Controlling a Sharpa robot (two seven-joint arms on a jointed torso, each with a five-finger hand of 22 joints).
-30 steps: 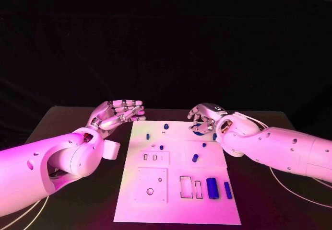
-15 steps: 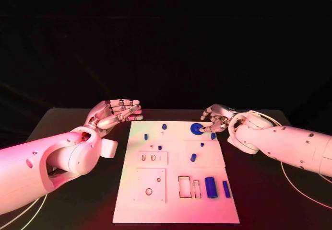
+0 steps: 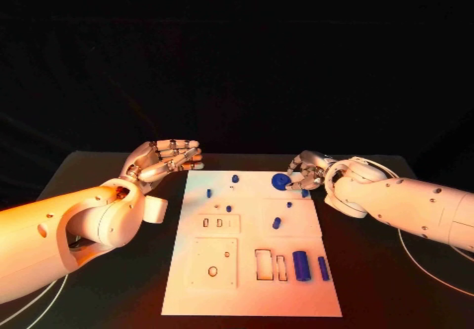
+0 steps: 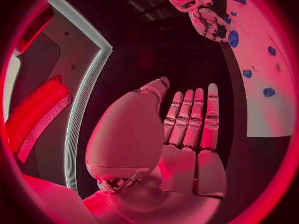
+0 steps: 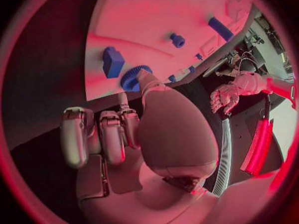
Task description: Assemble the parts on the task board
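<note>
1. The white board lies flat in the middle of the black table.
2. The right hand is at the far right corner of the board. Its thumb is right by a round blue wheel with little teeth. I cannot tell if the hand is pinching the wheel or just touching it. Its other fingers are curled in.
3. In the right wrist view, the wheel sits near the board's edge, with a blue block just beside it.
4. The left hand is up over the table, just off the far left corner of the board. It holds nothing. Its fingers are a bit bent and lie close side by side.
5. A small blue peg stands near the far edge of the board.
6. A fat blue bar and a thin blue bar lie side by side near the front right of the board.
7. Another small blue piece lies near the middle of the board.
</note>
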